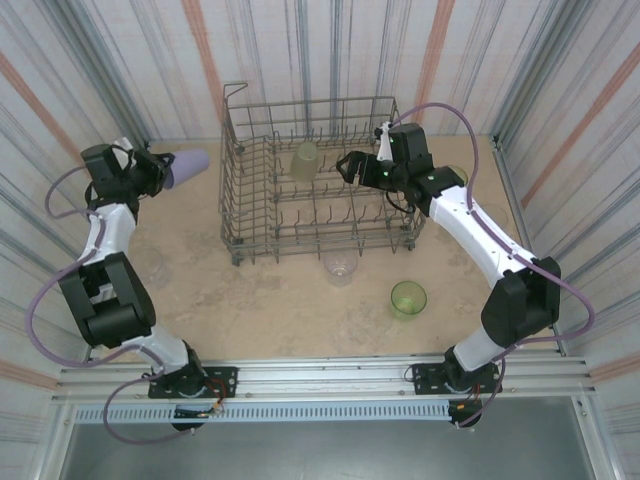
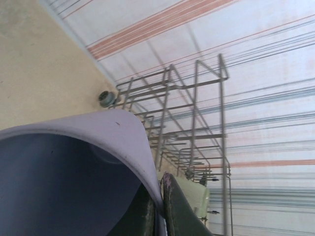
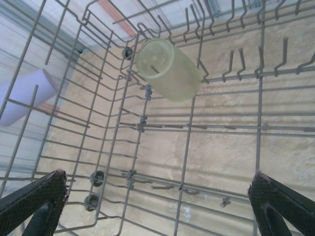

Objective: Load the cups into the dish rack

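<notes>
Beige, mottled, stone-patterned counter (image 1: pixel 300 320): a flat surface that spreads below and around the left claw (image 1: pixel 168 172) and the right claw (image 1: pixel 350 165). White panel walls (image 1: pixel 330 50) with vertical grey and orange-red stripes rise beyond both claws and outboard of each, closing the counter on three sides. Silver aluminium rails (image 1: pixel 320 378) run along the counter edge well behind the claws. Lighting is even and diffuse; shadows on the counter are faint.
</notes>
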